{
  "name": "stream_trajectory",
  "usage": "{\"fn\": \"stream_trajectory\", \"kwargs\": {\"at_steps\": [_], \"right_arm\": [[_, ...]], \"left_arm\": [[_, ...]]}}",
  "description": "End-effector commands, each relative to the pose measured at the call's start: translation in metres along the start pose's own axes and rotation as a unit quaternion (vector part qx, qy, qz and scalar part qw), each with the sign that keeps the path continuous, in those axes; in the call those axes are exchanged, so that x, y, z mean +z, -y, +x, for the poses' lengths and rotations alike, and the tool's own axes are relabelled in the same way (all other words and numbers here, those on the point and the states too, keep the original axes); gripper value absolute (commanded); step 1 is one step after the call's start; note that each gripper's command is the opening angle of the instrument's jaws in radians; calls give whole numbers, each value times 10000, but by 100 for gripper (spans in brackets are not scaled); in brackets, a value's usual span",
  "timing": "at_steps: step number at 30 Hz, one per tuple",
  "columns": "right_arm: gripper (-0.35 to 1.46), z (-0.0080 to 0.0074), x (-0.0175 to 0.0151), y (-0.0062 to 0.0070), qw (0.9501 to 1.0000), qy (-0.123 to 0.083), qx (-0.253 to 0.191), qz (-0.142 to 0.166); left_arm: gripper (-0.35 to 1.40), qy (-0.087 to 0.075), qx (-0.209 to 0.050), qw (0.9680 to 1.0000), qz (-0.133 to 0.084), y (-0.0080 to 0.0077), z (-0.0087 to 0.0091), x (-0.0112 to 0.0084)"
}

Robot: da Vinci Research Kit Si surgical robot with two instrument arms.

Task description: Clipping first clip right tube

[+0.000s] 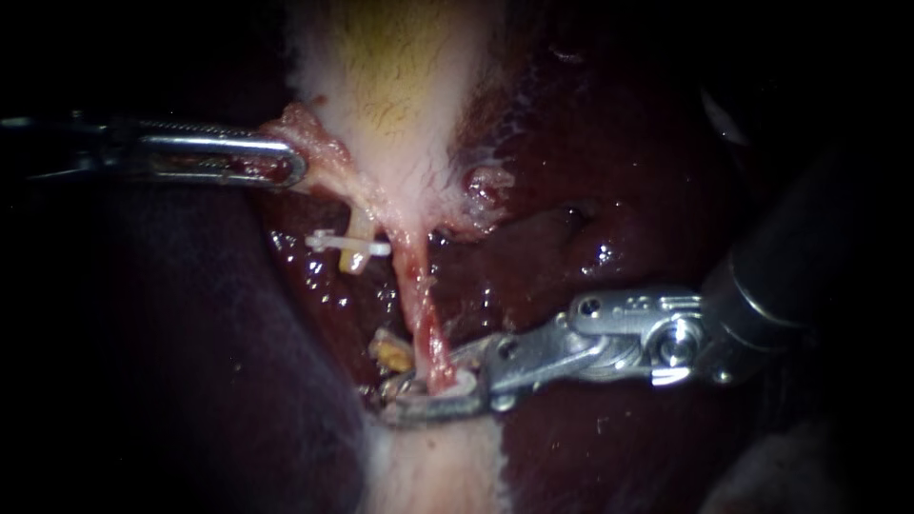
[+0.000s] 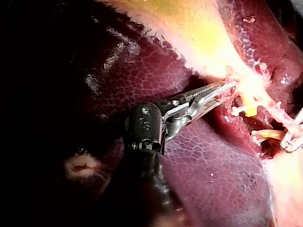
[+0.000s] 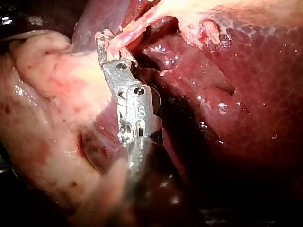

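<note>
Clipping of right tube, lower centre of frame, pending: right instrument's hand straddles it, jaws apart, no clip on it; left instrument's hand clamps gallbladder tissue; left tube carries a clip.

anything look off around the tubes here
Yes. The left tube ends in a short yellowish stub just below its white clip, joined to nothing. A separate yellowish stump sits lower, beside the right tube near the right instrument. The left tube looks cut through. The right tube looks whole.
</note>
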Motion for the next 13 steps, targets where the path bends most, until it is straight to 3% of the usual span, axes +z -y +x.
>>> {"fn": "stream_trajectory", "kwargs": {"at_steps": [1, 13], "right_arm": [[-35, 1, -1, -1, 10000, 2, 3, 2], [-35, 0, -3, -3, 10000, 13, -2, 25]], "left_arm": [[-35, -2, 0, 10000, 0, 0, 0, 0], [-35, -1, 0, 10000, -2, 3, 0, 0]]}}
